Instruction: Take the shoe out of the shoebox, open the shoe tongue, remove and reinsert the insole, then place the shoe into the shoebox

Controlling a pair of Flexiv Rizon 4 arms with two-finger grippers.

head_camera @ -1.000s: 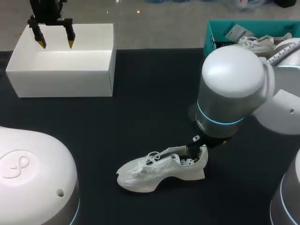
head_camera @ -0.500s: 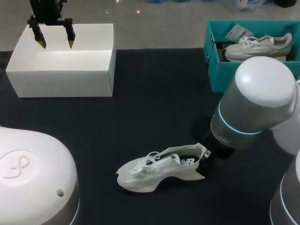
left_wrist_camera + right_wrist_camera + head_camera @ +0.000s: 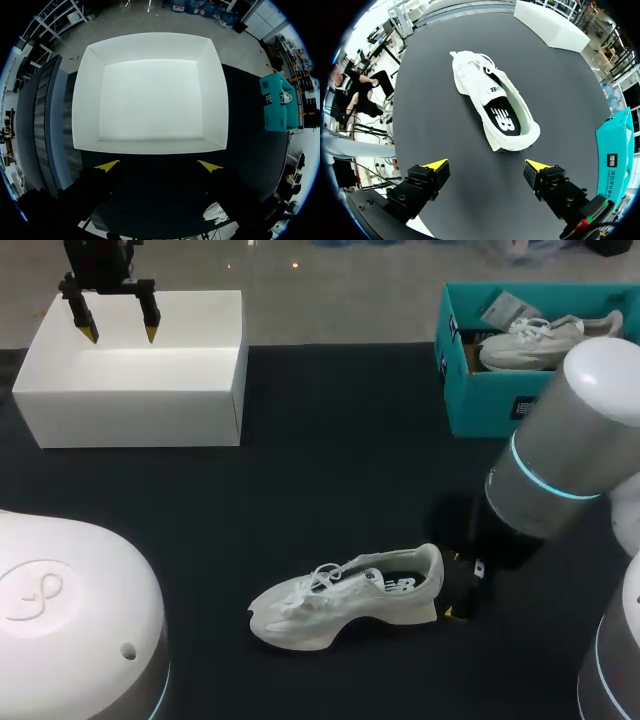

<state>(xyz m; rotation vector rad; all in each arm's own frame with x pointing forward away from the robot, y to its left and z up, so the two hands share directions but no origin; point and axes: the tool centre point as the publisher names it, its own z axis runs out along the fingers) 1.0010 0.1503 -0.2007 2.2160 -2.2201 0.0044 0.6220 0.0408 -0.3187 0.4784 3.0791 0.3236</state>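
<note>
A white shoe (image 3: 340, 607) stands upright on the black table, toe toward the left. In the right wrist view the shoe (image 3: 490, 102) lies just ahead of my fingers with its black insole (image 3: 503, 120) showing inside. My right gripper (image 3: 452, 586) stands open just behind the heel, apart from it and holding nothing; its yellow tips (image 3: 536, 164) are spread wide. The white shoebox (image 3: 130, 400) stands empty at the back left. My left gripper (image 3: 115, 332) hangs open above its rear edge, and the left wrist view looks down into the shoebox (image 3: 150, 95).
A teal box (image 3: 480, 390) with another white shoe (image 3: 540, 340) stands at the back right, close behind my right arm. Black tabletop (image 3: 330, 460) lies bare between the two boxes and in front of the shoe.
My right arm has drawn back to the right, off the shoe's heel opening, leaving the shoe on the table. The left arm has not moved.
</note>
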